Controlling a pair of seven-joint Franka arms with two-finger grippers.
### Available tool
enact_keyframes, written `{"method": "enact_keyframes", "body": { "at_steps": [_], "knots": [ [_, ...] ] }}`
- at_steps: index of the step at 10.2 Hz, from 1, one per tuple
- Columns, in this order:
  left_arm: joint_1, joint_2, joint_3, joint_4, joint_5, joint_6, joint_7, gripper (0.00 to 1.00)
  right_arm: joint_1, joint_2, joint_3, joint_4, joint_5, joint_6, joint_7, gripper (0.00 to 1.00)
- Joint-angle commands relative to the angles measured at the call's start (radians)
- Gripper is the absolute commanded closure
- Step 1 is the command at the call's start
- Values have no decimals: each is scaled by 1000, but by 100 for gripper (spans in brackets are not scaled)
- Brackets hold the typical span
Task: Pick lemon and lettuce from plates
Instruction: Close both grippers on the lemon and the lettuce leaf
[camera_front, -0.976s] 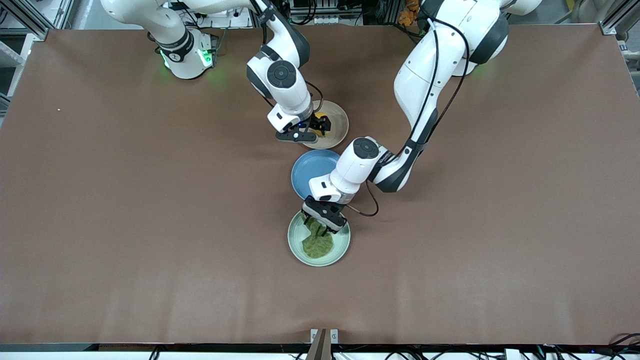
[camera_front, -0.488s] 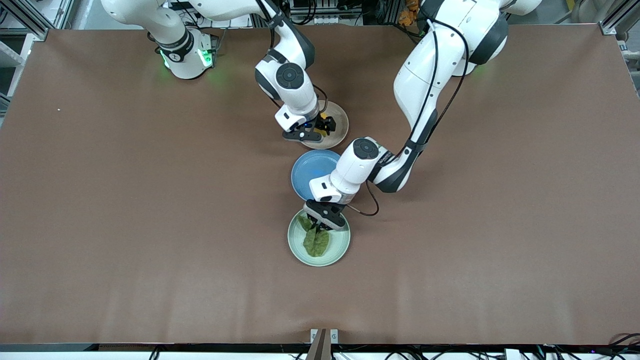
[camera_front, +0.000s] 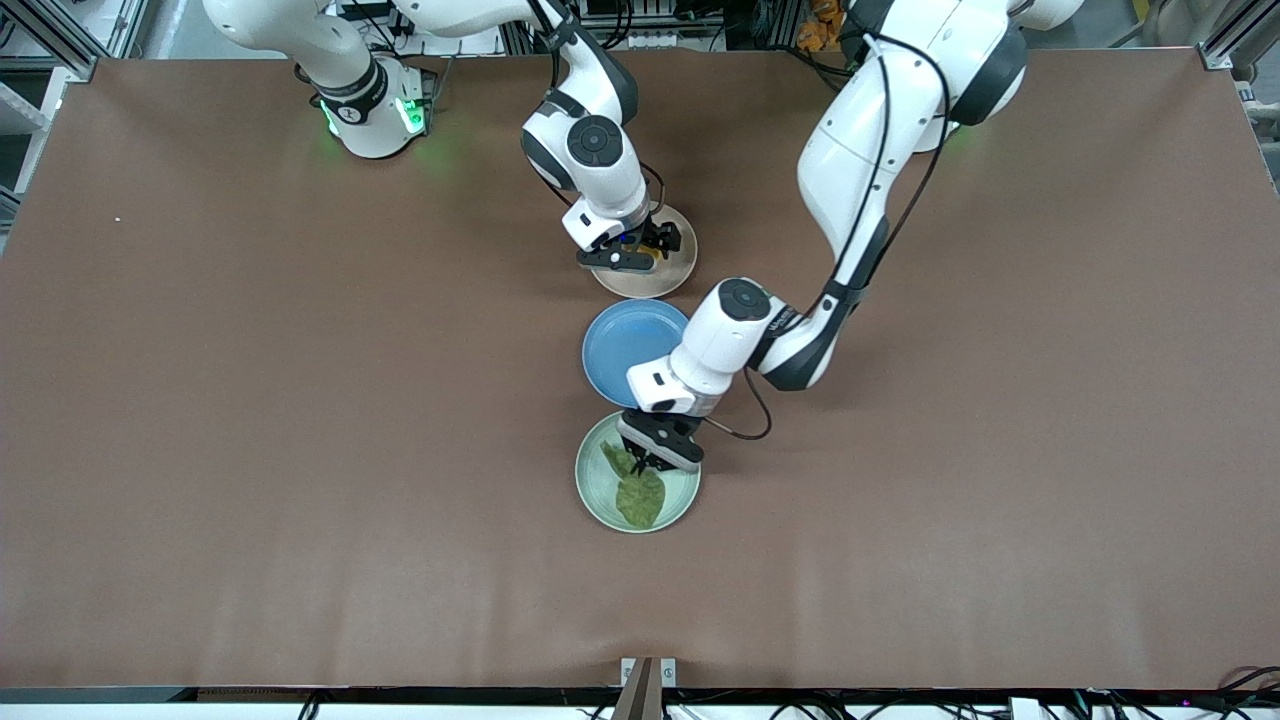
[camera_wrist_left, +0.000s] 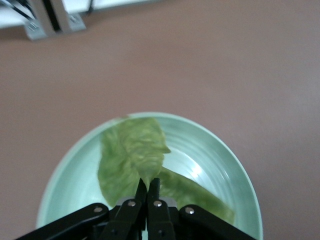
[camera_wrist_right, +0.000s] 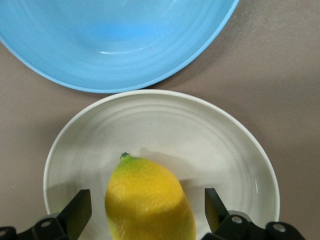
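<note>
The lettuce lies on the mint green plate, the plate nearest the front camera. My left gripper is over this plate, shut on the leaf's middle. In the left wrist view the shut gripper pinches the lettuce over the mint plate. The lemon lies on the beige plate. My right gripper is open, one finger on each side of the lemon, not touching it. In the front view the right gripper sits low over the beige plate and hides most of the lemon.
An empty blue plate lies between the two plates, close to both; it also shows in the right wrist view. The left arm's forearm reaches over the blue plate's edge. Bare brown table surrounds the plates.
My right gripper moved across the beige plate and came down astride the lemon. My left gripper shut on the lettuce's middle, and the leaf drew in narrower on the mint plate.
</note>
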Motion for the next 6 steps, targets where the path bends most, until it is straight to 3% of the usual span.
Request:
{"method": "enact_keyframes", "body": {
  "at_steps": [1,2,3,6],
  "knots": [
    [55,-133,-4,-38,26,-146,-20,100,5,11,-2,10,17,12,10,64],
    [80,-193,-11,-37,13,-230,-20,100,5,11,-2,11,17,11,10,87],
    [104,-257,-15,-37,12,-327,-18,100,4,8,-2,13,17,4,10,100],
    [237,-415,-29,-38,7,-681,-4,100,-4,-2,-8,54,17,-24,1,100]
  ]
}}
